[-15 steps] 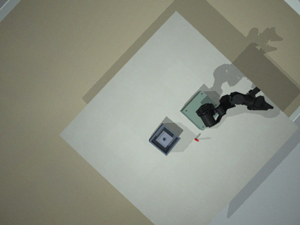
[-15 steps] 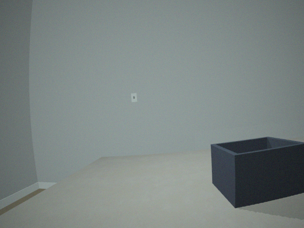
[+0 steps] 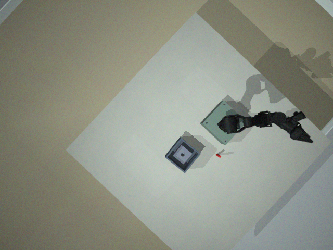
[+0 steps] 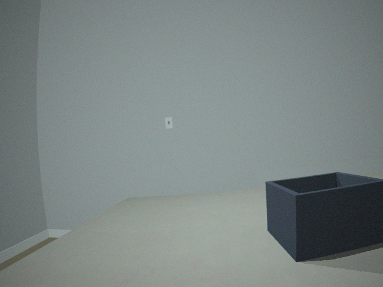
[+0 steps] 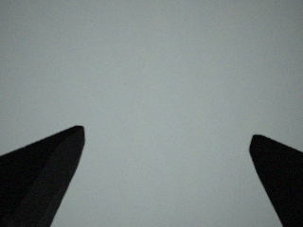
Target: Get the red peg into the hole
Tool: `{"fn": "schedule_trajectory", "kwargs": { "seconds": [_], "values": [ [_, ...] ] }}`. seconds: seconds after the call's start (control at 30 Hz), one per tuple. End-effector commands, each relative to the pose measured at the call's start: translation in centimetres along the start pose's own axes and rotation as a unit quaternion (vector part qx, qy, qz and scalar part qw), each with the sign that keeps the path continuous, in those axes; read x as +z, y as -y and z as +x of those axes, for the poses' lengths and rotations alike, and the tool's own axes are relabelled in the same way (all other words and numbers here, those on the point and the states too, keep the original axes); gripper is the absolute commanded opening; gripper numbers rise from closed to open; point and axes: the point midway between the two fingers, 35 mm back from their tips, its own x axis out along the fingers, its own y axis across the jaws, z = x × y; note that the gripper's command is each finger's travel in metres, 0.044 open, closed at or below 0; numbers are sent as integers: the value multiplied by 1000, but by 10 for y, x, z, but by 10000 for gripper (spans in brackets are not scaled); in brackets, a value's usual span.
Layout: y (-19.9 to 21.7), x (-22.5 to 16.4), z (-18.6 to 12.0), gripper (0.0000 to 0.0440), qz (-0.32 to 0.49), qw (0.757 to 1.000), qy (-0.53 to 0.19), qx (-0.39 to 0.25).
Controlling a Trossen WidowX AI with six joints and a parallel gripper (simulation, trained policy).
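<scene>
Top view: one red peg stands between one open box and one arm, near both. Exterior: one box, one wall plate. Wrist: one gripper, two fingers spread nearly fully, holding nothing.

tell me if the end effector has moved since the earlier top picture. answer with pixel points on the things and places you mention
Yes: in the top view, the end effector (image 3: 311, 141) (image 5: 168, 138) has shifted down and right, nearer the right corner of the table (image 3: 134, 121) (image 4: 185, 241).
</scene>
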Motion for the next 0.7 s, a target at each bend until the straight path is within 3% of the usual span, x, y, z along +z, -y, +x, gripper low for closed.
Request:
{"fn": "schedule_trajectory", "kwargs": {
  "seconds": [0.0, 0.33, 0.67],
  "values": [
    [5, -15, 19, 440, 33, 999, -23, -4],
    [34, -92, 73, 440, 159, 979, -127, -24],
    [76, -182, 90, 440, 286, 926, -237, -68]
  ]
}}
